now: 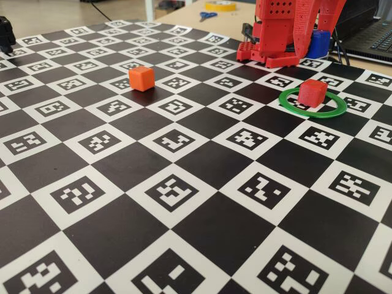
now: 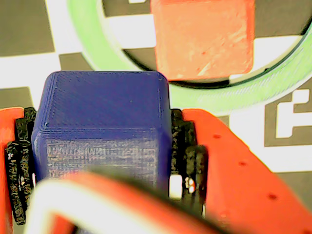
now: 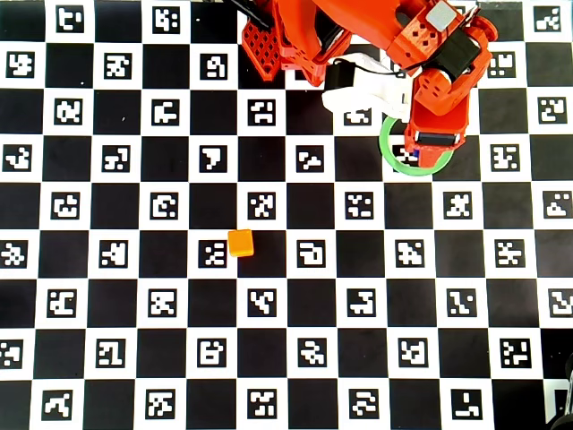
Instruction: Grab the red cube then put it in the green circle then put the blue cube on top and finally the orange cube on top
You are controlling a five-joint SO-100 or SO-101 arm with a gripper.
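Clamped in the red gripper [image 2: 102,161] is the blue cube [image 2: 102,131]. In the wrist view the cube sits between the two fingers, and the bumpy black pads [image 2: 187,156] press on its left and right sides. The cube fills only some of the lower part of that view.

Just past the blue cube, the wrist view shows the red cube [image 2: 202,39] lying inside the green circle [image 2: 92,44]. The red cube looks pale there because the light is bright. It sits flat on the board, and the green circle runs around it.

In the fixed view the red cube [image 1: 312,93] is inside the green circle [image 1: 334,110], a bit toward the far side of it. The blue cube [image 1: 318,44] is higher up and farther back, next to the red arm [image 1: 288,30], and it is not touching the red cube.

In the overhead view the arm [image 3: 430,63] covers most of the green circle [image 3: 387,148], so only part of the ring shows. The red and blue cubes are hidden there.

The orange cube [image 1: 141,78] sits alone on the checkered board [image 1: 184,202], well apart from the circle, to the left in the fixed view. From above, the orange cube [image 3: 240,243] is near the middle of the board [image 3: 134,269].
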